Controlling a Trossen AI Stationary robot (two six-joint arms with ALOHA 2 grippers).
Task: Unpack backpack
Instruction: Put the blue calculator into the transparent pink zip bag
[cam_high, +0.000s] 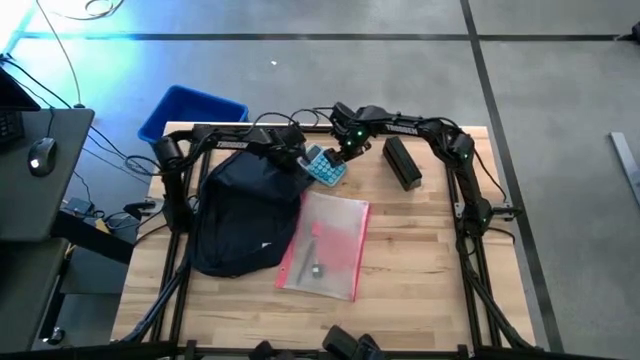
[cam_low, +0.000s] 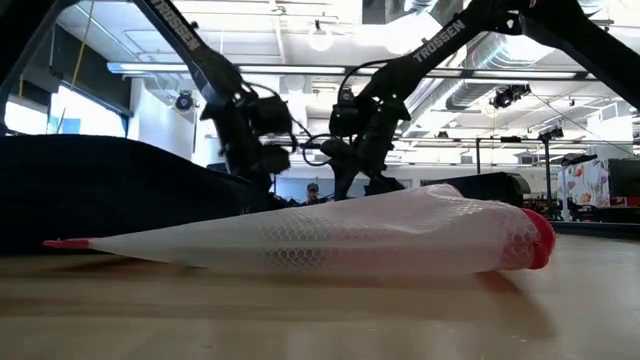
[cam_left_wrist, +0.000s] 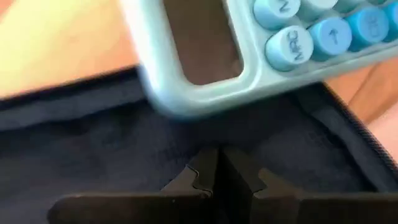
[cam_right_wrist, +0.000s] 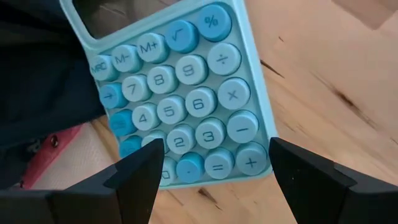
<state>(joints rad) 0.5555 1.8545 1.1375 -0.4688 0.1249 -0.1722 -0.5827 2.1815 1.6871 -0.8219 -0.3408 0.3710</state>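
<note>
The right gripper (cam_right_wrist: 211, 171) has its jaws spread wide around the lower edge of one pale blue calculator (cam_right_wrist: 180, 93), while the left gripper (cam_left_wrist: 217, 177) has its jaws pressed together over the dark fabric of the one backpack (cam_high: 243, 212). The backpack lies on the bench's (cam_high: 420, 270) left half, touching one clear mesh pouch (cam_high: 325, 245). One black box (cam_high: 402, 163) lies near the far right edge, and one blue bin (cam_high: 190, 112) sits beyond the bench.

a big open lab or workshop: bare concrete floor (cam_high: 560, 90) around the wooden table (cam_high: 420, 260), exposed ceiling ducts (cam_low: 480, 60) above it
</note>
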